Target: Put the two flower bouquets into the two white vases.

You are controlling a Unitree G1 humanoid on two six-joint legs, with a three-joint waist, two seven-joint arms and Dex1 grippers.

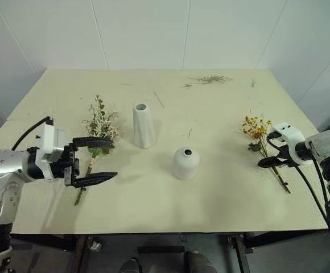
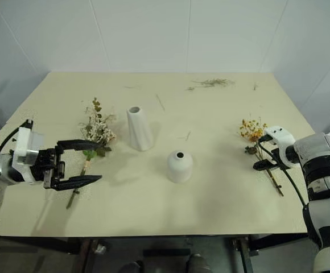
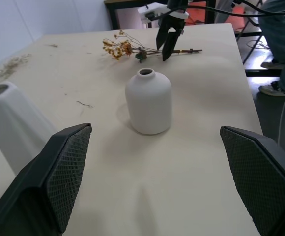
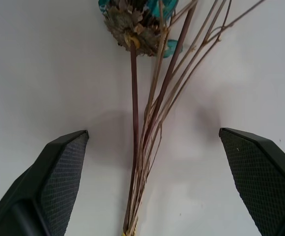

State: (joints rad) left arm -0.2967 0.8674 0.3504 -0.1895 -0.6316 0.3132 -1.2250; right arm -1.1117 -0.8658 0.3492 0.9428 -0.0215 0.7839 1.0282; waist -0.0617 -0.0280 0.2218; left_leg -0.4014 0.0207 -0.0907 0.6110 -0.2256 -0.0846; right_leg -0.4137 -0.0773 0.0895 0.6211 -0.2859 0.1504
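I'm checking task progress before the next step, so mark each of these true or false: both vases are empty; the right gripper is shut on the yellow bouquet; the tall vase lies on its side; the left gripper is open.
Both vases, tall vase and short vase, are empty: true.
The right gripper is shut on the yellow bouquet: false, its fingers straddle the stems, open.
The tall vase lies on its side: false, it stands upright.
The left gripper is open: true.

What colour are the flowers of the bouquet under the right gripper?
Yellow-orange flowers on thin brown stems, clearest in the left eye view.
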